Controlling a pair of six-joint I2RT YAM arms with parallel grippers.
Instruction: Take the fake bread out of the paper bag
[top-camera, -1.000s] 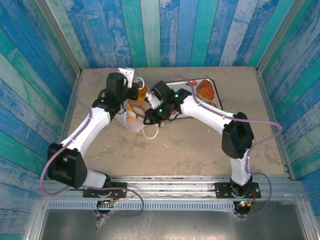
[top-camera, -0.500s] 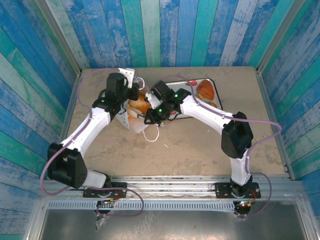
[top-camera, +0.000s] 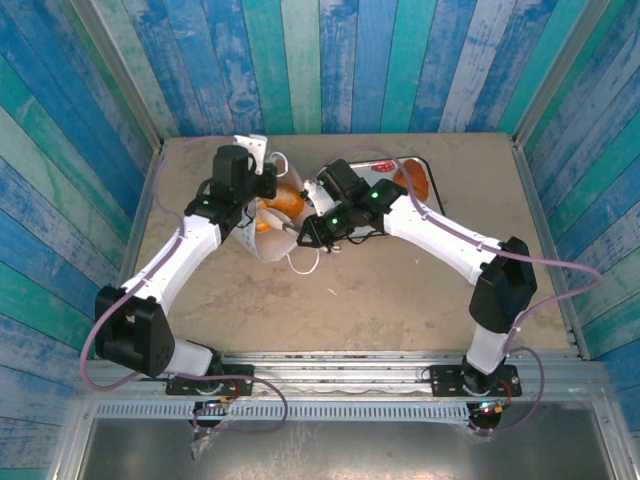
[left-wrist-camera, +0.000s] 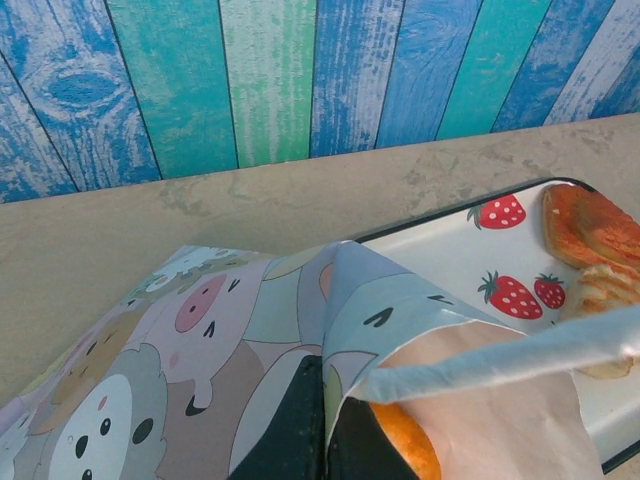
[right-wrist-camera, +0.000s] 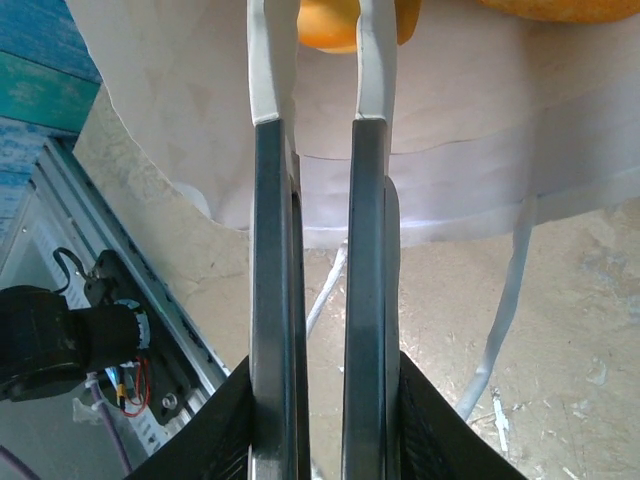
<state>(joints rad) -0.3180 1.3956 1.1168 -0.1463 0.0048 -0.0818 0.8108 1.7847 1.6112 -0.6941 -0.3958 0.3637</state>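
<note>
My right arm (top-camera: 505, 290) has swung its elbow out to the right since a second ago, while the right gripper (top-camera: 293, 229) stays at the mouth of the paper bag (top-camera: 262, 245); in the right wrist view its fingers hold a pair of tongs, with an orange piece of the fake bread (right-wrist-camera: 325, 28) showing between the tips, though I cannot tell whether it is actually pinched; the left gripper (left-wrist-camera: 322, 430) is clamped on the bag's far edge; the bag sits left of centre on the table (top-camera: 380, 300), orange bread visible inside; just right of it lies the strawberry tray (top-camera: 428, 172), carrying more bread.
</note>
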